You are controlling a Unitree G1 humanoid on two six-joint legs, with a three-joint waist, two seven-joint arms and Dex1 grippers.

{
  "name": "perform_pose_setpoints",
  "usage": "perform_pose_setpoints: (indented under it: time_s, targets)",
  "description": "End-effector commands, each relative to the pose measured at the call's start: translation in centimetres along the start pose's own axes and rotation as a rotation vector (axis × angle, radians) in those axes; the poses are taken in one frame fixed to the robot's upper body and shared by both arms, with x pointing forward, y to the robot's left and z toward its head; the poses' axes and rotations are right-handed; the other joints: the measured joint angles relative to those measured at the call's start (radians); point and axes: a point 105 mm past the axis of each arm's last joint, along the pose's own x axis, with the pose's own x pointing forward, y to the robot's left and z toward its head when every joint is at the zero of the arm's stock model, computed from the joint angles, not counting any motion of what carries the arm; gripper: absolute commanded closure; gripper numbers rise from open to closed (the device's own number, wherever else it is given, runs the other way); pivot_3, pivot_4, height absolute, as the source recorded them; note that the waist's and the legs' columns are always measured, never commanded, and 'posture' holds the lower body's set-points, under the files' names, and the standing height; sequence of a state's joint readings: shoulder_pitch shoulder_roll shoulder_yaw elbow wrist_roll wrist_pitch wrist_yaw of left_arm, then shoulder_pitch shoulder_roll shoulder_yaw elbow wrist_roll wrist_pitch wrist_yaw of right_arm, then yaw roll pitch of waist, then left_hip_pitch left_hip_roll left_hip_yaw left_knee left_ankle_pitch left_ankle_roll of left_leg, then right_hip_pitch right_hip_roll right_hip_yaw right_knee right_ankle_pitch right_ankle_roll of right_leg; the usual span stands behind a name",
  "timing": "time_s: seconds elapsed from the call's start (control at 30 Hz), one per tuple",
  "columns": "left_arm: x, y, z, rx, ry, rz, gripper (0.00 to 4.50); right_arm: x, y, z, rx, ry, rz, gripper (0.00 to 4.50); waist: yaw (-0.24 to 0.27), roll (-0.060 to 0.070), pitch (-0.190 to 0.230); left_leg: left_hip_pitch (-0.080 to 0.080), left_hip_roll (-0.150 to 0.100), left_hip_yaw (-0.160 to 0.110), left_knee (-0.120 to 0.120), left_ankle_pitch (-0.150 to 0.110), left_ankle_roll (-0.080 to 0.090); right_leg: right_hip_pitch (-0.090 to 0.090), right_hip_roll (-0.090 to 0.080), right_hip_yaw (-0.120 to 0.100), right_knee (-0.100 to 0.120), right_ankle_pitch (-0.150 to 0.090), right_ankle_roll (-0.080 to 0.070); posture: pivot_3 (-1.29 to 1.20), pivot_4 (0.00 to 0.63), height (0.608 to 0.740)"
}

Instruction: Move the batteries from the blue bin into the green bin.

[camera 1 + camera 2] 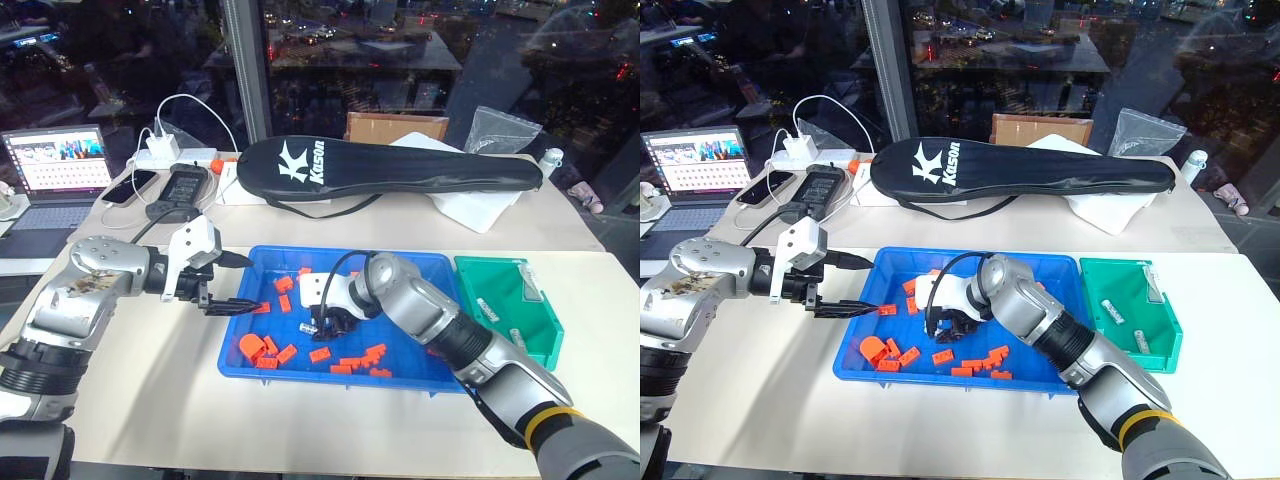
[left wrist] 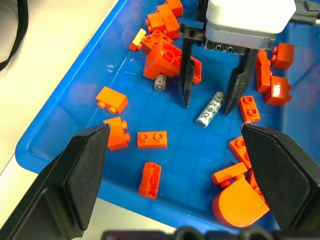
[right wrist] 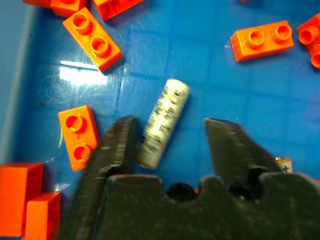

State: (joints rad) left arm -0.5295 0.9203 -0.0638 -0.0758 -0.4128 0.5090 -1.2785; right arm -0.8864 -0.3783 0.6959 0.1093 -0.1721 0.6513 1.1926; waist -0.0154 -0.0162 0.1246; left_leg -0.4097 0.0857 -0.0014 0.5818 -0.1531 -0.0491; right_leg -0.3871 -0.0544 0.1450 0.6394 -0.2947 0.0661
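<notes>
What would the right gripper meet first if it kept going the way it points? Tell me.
Probably the battery lying between the right gripper's spread fingers, then the blue bin's floor beneath it; depth is hard to judge.

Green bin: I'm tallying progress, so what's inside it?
In the green bin, two batteries lie on the floor, plus a small clear item by its far wall. Its near wall hides the floor strip behind it.

Indoor light falls from above, bright on the desk; the window behind is dark with reflections. Glare streaks the blue bin floor. Right wrist view shows motion blur.
</notes>
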Motion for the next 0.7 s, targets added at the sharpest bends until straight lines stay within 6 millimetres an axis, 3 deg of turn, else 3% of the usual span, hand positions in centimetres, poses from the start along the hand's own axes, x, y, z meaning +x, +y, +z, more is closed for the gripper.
perform_pose_setpoints:
  time_s: [0.03, 0.13, 0.2, 0.27, 0.33, 0.47, 0.6, 0.7]
  targets:
    - [-0.5, -0.2, 2.9, 0.036, -0.103, -0.007, 0.00, -2.2, -0.5, 1.3, -0.016, -0.060, -0.013, 4.19, 0.003, 0.000, 0.000, 0.000, 0.000, 0.000, 0.000, 0.000, 0.000, 0.000, 0.000, 0.000, 0.000, 0.000, 0.000, 0.00, 0.150, 0.736]
    - [-0.5, -0.6, 3.3, 0.028, -0.117, -0.040, 0.00, -4.8, -0.9, 2.2, -0.019, -0.117, -0.032, 4.25, 0.002, 0.000, 0.000, -0.001, 0.000, 0.000, 0.001, 0.000, 0.000, 0.000, 0.000, 0.000, 0.000, 0.000, 0.001, 0.00, 0.150, 0.736]
    - [-0.3, -1.2, 3.4, 0.024, -0.117, -0.074, 0.00, -8.8, -0.8, 3.8, 0.099, -0.257, 0.005, 4.25, 0.002, 0.000, 0.001, -0.001, 0.000, 0.000, 0.000, 0.000, 0.000, 0.000, 0.000, 0.000, 0.000, -0.001, 0.001, 0.00, 0.150, 0.736]
    - [-0.1, -1.6, 3.7, 0.012, -0.134, -0.104, 0.00, -13.1, -2.6, 3.3, 0.152, -0.301, -0.115, 4.25, 0.002, 0.000, 0.001, -0.001, 0.000, 0.000, 0.000, 0.000, 0.000, 0.000, 0.000, 0.000, 0.000, 0.000, 0.000, 0.00, 0.150, 0.736]
    - [0.0, -1.8, 4.0, 0.011, -0.145, -0.126, 0.00, -16.6, -3.7, 1.4, 0.196, -0.266, -0.234, 4.25, 0.007, 0.000, 0.001, -0.001, 0.000, -0.001, 0.000, 0.000, 0.000, 0.000, 0.000, -0.001, 0.000, 0.001, -0.001, 0.00, 0.150, 0.736]
    - [0.6, -1.8, 4.3, 0.022, -0.150, -0.150, 0.00, -22.9, -3.8, -4.8, 0.294, -0.073, -0.508, 4.25, 0.020, -0.001, 0.000, 0.001, 0.000, -0.001, -0.001, 0.000, 0.000, 0.001, -0.001, -0.003, -0.010, -0.003, 0.004, 0.00, 0.150, 0.736]
    - [1.2, -1.2, 4.5, 0.026, -0.168, -0.135, 0.00, -24.6, -1.2, -8.2, 0.399, 0.040, -0.543, 4.25, 0.014, 0.000, 0.000, -0.004, -0.001, 0.000, -0.001, 0.000, 0.000, 0.001, -0.001, -0.001, -0.010, -0.003, 0.005, 0.00, 0.150, 0.736]
    - [2.2, -0.9, 4.5, 0.047, -0.176, -0.132, 0.00, -24.4, 0.2, -11.0, 0.502, 0.104, -0.572, 4.25, 0.000, 0.001, -0.001, -0.004, -0.001, -0.001, -0.002, -0.001, 0.001, 0.001, -0.001, -0.001, -0.008, -0.002, 0.003, 0.00, 0.150, 0.736]
